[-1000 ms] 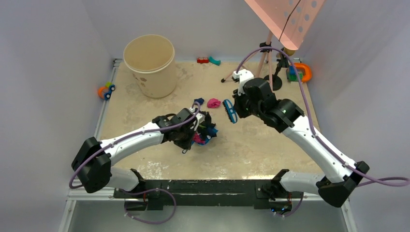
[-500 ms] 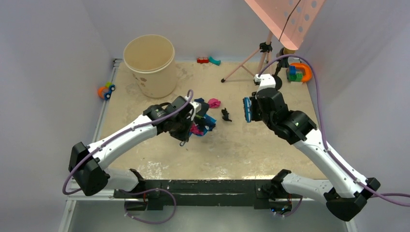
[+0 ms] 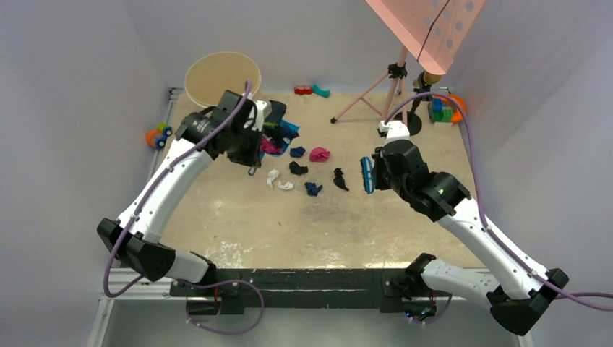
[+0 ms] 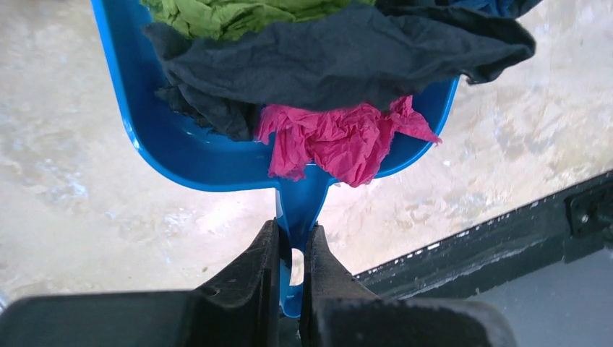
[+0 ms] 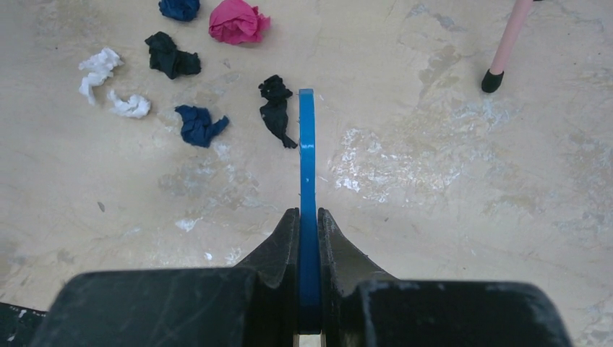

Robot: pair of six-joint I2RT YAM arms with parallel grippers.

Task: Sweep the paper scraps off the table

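Note:
My left gripper [image 3: 254, 141] is shut on the handle of the blue dustpan [image 3: 280, 130] and holds it raised beside the bucket. In the left wrist view the gripper [image 4: 293, 238] clamps the dustpan [image 4: 181, 155], which carries green [image 4: 238, 14], black [image 4: 347, 65] and pink [image 4: 340, 141] paper scraps. My right gripper [image 3: 377, 172] is shut on the blue brush [image 3: 367, 175], also in the right wrist view [image 5: 307, 144]. Several scraps lie on the table [image 3: 376, 224] left of the brush: pink [image 3: 319, 154], black [image 3: 339, 178], navy [image 3: 312, 189], white [image 3: 272, 177].
A beige bucket [image 3: 220, 76] stands at the back left, a toy car [image 3: 159, 135] beside the rail. A pink tripod stand [image 3: 376, 87] and colourful toys [image 3: 444, 108] are at the back right. Small toys [image 3: 311, 90] lie at the back edge.
My left arm has lifted the loaded dustpan from the table's middle to the back left by the bucket, uncovering several scraps. My right arm drew the brush to the right.

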